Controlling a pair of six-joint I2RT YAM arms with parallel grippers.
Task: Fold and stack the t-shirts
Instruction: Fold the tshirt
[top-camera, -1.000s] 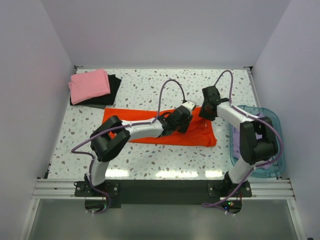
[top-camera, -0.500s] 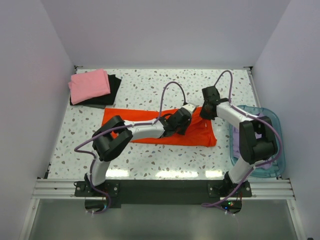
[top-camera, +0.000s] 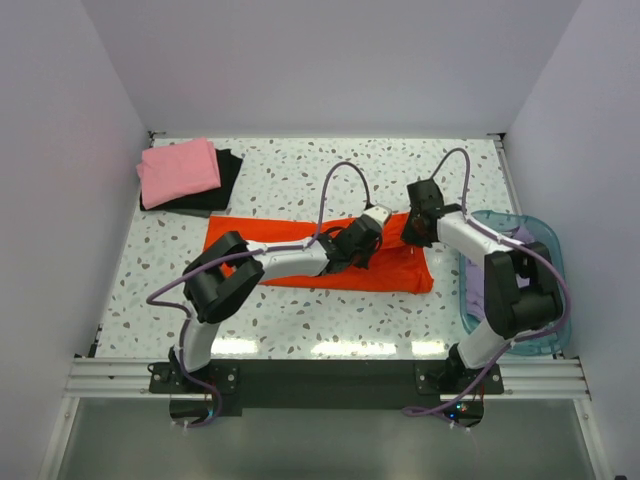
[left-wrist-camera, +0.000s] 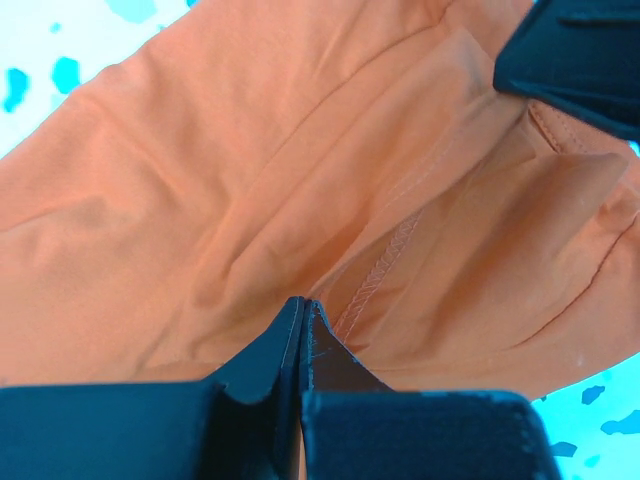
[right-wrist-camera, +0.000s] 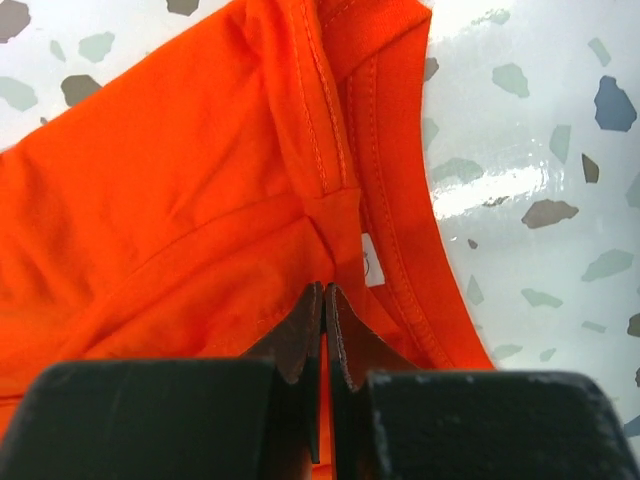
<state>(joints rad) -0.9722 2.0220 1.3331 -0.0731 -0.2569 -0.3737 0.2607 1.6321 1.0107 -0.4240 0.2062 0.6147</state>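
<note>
The orange-red t-shirt (top-camera: 240, 230) lies as a long flat band across the middle of the table. My left gripper (top-camera: 370, 250) is on its right part, shut, with the tips (left-wrist-camera: 303, 305) pinching a fold beside a stitched seam. My right gripper (top-camera: 412, 238) is at the shirt's far right end, shut on cloth (right-wrist-camera: 323, 290) just beside the collar and its white label (right-wrist-camera: 370, 265). In the left wrist view the right gripper (left-wrist-camera: 580, 60) shows at the top right. A folded pink t-shirt (top-camera: 180, 168) rests on a black t-shirt (top-camera: 228, 175) at the back left.
A translucent blue basket (top-camera: 545, 335) stands at the table's right edge, beside the right arm, with pale lavender cloth (top-camera: 521, 240) in it. Speckled tabletop (top-camera: 300, 180) lies behind the orange-red shirt. White walls close in the left, back and right sides.
Both grippers have shut on the orange-red shirt's right end. The right gripper has moved slightly nearer; the left has barely shifted.
</note>
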